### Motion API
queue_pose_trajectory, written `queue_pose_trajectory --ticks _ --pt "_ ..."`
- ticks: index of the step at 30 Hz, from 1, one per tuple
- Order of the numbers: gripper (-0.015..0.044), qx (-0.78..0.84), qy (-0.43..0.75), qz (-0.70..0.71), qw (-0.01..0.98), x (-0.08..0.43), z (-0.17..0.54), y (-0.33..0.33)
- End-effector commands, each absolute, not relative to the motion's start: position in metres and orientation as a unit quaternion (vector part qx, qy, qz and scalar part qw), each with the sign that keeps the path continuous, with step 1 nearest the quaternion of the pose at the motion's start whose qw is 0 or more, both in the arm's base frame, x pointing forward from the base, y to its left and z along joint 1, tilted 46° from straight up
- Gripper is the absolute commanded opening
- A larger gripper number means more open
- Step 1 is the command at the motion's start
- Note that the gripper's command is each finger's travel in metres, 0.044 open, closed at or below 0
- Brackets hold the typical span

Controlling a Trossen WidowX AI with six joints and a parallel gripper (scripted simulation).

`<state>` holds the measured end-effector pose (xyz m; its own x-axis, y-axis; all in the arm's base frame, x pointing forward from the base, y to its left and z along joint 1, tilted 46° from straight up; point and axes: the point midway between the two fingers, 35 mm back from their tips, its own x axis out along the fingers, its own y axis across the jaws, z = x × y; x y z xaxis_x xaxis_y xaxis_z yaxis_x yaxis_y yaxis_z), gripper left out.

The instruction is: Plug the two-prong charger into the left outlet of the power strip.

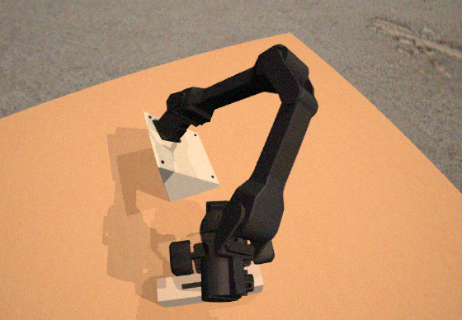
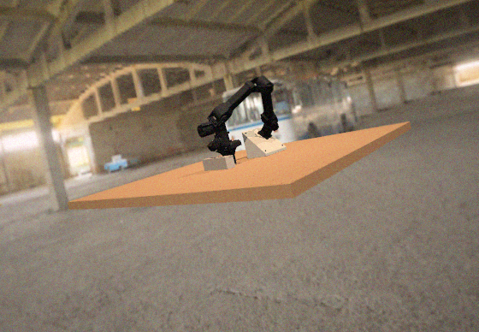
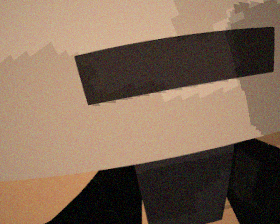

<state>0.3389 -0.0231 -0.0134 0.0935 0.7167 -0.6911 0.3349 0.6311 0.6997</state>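
Charger (image 3: pixel 184 193) is clamped between the fingers (image 1: pixel 173 132), seen as a dark block low in the wrist view. It is held at the near edge of the power strip (image 1: pixel 186 161), a low pale box on the orange desk (image 1: pixel 351 198). A dark slot (image 3: pixel 175 65) is seen close ahead; prongs cannot be made out.

The arm (image 1: pixel 285 128) rises from its base (image 1: pixel 223 272), bends sharply at the elbow (image 1: pixel 285 70) and reaches down to the left. Its tool (image 1: pixel 167 129) points downward, clamped on the charger (image 3: pixel 184 193), a dark block between the jaws.
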Motion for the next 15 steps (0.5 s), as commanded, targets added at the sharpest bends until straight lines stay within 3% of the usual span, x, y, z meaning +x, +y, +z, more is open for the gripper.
queue_pose_trajectory --ticks 1,15 --pt "0.0000 0.397 0.649 0.156 0.630 0.3442 -0.0129 -0.0245" --pt "0.0000 0.397 0.649 0.156 0.630 0.3454 -0.0121 -0.0257"
